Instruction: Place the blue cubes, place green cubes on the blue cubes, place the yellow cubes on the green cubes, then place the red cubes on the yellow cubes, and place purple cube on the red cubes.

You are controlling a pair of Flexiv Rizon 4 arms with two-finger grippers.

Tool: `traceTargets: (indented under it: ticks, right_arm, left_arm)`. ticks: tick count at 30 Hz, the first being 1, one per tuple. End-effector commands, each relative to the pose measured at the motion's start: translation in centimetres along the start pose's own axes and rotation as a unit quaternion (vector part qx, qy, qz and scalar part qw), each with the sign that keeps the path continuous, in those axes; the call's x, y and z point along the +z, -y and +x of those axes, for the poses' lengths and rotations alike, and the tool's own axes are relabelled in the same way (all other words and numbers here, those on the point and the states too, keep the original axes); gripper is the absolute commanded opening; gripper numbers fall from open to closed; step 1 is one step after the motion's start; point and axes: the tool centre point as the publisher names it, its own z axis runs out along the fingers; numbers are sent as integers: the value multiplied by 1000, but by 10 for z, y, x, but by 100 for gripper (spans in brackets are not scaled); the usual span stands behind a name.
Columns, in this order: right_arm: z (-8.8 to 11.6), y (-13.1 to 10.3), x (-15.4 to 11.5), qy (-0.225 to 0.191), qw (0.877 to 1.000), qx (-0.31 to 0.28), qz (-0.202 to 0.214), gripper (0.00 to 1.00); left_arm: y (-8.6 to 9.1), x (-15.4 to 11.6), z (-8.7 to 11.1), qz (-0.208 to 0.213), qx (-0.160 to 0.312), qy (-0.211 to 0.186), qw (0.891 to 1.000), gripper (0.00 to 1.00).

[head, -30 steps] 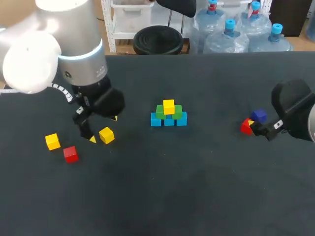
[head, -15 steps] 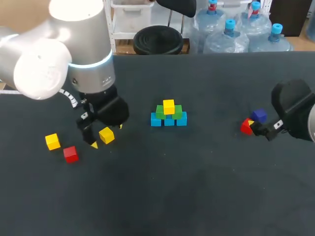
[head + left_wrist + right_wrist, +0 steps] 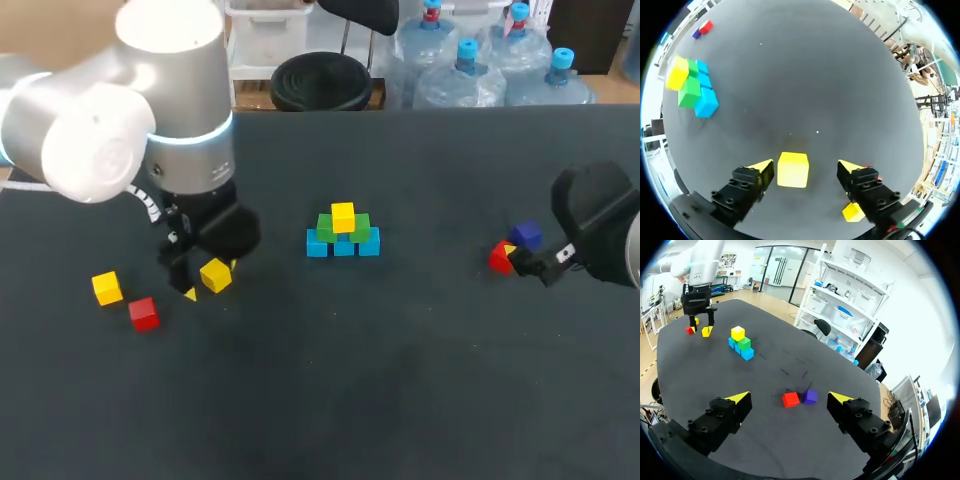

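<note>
Left of stack (image 3: 343, 232), head view: left gripper (image 3: 210, 278) low over yellow cube (image 3: 216, 275).
Left wrist view: fingers (image 3: 762, 167) wide open, straddling cube, holding nothing; cube off-centre, nearer one finger. Risk: closing shoves or twists cube, giving skewed grasp, poor seating on stack.
Right wrist view: right gripper (image 3: 788, 397) open, empty, red cube (image 3: 790, 399) ahead.

A stack (image 3: 343, 235) stood central on the worktop (image 3: 400, 380). Left of it, a cube (image 3: 216, 275) lay between the fingers of the left gripper (image 3: 211, 279). A pair of cubes (image 3: 525, 237) lay far right.
</note>
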Motion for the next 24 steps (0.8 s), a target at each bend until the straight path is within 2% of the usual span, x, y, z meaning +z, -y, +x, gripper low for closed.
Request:
traceTargets:
  ticks: [1, 4, 6, 9, 10, 11, 12, 13, 15, 22, 24]
  right_arm:
    - [2, 0, 1, 5, 1000, 1, 0, 100]
    - [2, 0, 1, 5, 1000, 1, 0, 100]
    - [2, 0, 1, 5, 1000, 1, 0, 100]
    - [2, 0, 1, 5, 1000, 1, 0, 100]
    - [2, 0, 1, 5, 1000, 1, 0, 100]
    - [2, 0, 1, 5, 1000, 1, 0, 100]
    - [2, 0, 1, 5, 1000, 1, 0, 100]
    - [2, 0, 1, 5, 1000, 1, 0, 100]
    - [2, 0, 1, 5, 1000, 1, 0, 100]
    - [2, 0, 1, 5, 1000, 1, 0, 100]
    - [2, 0, 1, 5, 1000, 1, 0, 100]
  left_arm:
    - [-8, 2, 2, 4, -4, -1, 1000, 82]
    - [-10, 3, 2, 3, -5, -2, 1000, 79]
    - [-11, 3, 2, 0, -8, -1, 1000, 57]
    - [-11, 3, 2, -2, -11, 3, 1000, 36]
    - [-12, 3, 2, -3, -14, 4, 1000, 33]
    - [-12, 3, 2, -3, -14, 4, 1000, 17]
    - [-12, 3, 2, -3, -15, 4, 1000, 9]
    - [-12, 3, 2, -3, -16, 4, 1000, 9]
    - [-12, 3, 3, -3, -17, 3, 1000, 0]
    - [-11, 1, 3, -2, -26, 0, 1000, 0]
    - [-12, -7, 2, -2, -33, 2, 999, 0]
